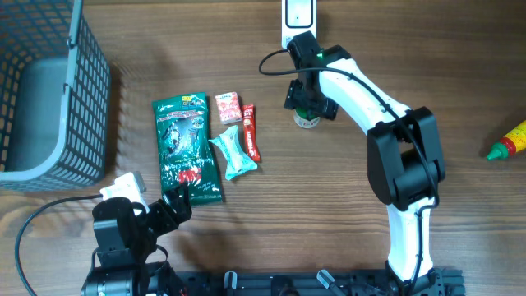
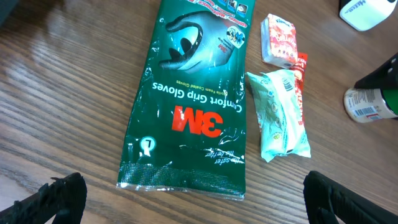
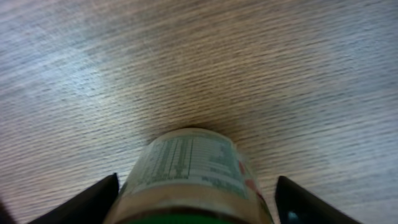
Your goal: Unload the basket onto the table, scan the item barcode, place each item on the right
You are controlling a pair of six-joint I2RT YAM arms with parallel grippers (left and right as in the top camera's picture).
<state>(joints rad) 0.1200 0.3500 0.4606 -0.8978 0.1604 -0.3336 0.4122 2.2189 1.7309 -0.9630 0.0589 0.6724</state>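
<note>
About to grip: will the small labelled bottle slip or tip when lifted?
The bottle looks rigid and round, so it should hold shape. Its smooth curved label may twist in the right tool. Standing on a small base, it could tip if nudged.

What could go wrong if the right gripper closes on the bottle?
1. The right gripper straddles the bottle with gaps on both sides. An off-centre close might tip the bottle or shove it across the table.
2. The white device stands close behind the bottle, so a careless lift might bump it.
</note>
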